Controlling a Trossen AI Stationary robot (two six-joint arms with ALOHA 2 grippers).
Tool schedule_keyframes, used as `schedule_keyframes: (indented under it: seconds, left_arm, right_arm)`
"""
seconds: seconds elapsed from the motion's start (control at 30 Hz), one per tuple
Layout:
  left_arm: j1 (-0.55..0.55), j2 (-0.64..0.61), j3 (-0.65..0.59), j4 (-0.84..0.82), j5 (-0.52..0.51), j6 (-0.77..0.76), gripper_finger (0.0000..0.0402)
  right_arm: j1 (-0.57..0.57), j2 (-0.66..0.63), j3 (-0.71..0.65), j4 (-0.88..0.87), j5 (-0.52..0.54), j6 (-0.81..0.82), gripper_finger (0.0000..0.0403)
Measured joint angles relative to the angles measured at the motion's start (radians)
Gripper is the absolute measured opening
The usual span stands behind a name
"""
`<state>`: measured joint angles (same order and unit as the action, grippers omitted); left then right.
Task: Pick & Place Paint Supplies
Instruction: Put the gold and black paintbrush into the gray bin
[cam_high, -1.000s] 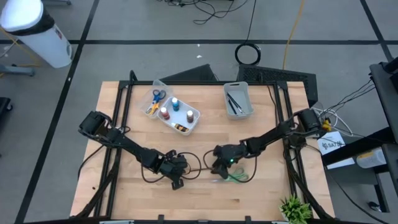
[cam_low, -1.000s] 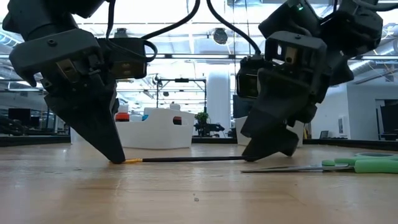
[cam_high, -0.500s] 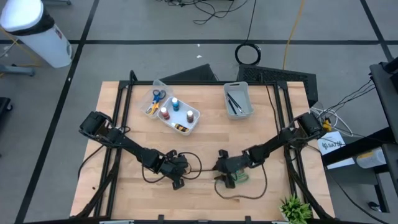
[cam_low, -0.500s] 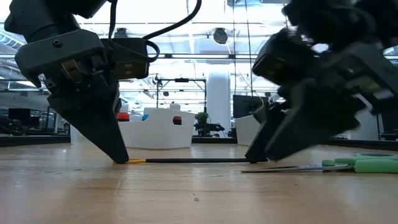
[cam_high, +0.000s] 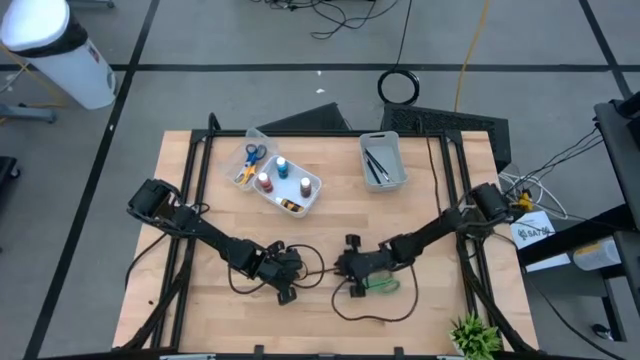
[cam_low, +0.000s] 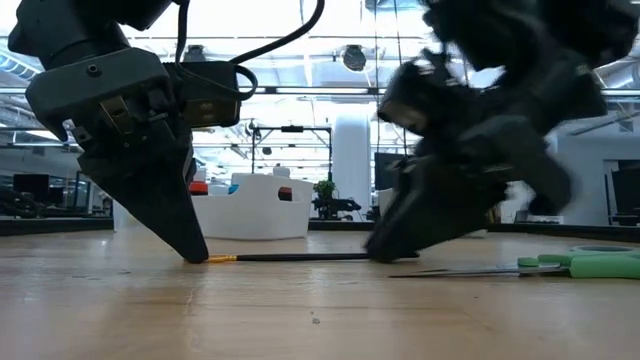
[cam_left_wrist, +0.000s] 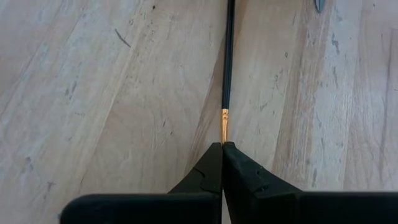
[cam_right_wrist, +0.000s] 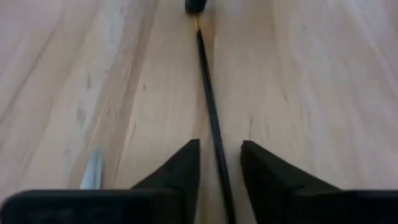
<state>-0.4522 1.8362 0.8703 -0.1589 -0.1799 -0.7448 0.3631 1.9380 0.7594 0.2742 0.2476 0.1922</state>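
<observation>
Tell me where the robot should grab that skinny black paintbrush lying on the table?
Probably the thin dark handle, from straight above. The paintbrush lies flat on the wooden table, so fingers must straddle it across its width. The left gripper is already shut on its gold-banded tip; the right gripper is open with the handle between its fingers, a sensible place to close.

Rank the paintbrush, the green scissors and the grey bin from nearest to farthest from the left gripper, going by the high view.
1. paintbrush: at the left gripper fingertips.
2. green scissors: beyond the brush, under the right arm.
3. grey bin: far edge, right side.
</observation>
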Motion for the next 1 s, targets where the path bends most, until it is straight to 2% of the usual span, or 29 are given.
schedule_keyframes:
  seconds: [0.23, 0.37, 0.5, 0.6, 0.77, 0.83, 1.0]
  left_arm:
    - [0.000, 0.000, -0.001, 0.002, 0.001, 0.001, 0.0005]
    - [0.000, 0.000, -0.001, 0.003, 0.002, 0.001, 0.0010]
    - [0.000, 0.000, -0.001, 0.004, -0.001, 0.002, 0.0005]
    - [0.003, -0.012, -0.002, 0.006, -0.002, 0.015, 0.0009]
    - [-0.009, -0.109, -0.014, 0.009, -0.090, 0.089, 0.0024]
    - [-0.014, -0.166, -0.004, 0.072, -0.125, 0.129, 0.0019]
    - [-0.036, -0.270, -0.004, 0.105, -0.180, 0.212, 0.0005]
  right_arm:
    - [-0.028, 0.125, 0.005, 0.176, -0.107, -0.107, 0.0010]
    - [-0.026, 0.148, 0.004, 0.236, -0.117, -0.111, 0.0005]
    - [-0.011, 0.135, 0.004, 0.235, -0.059, -0.117, 0.0003]
    - [-0.007, 0.101, 0.002, 0.225, -0.053, -0.128, 0.0002]
    - [-0.005, 0.015, -0.005, 0.181, -0.033, -0.126, 0.0000]
    - [-0.004, -0.030, -0.005, 0.195, -0.023, -0.126, 0.0000]
    - [0.021, -0.155, -0.011, 0.149, 0.039, -0.155, 0.0000]
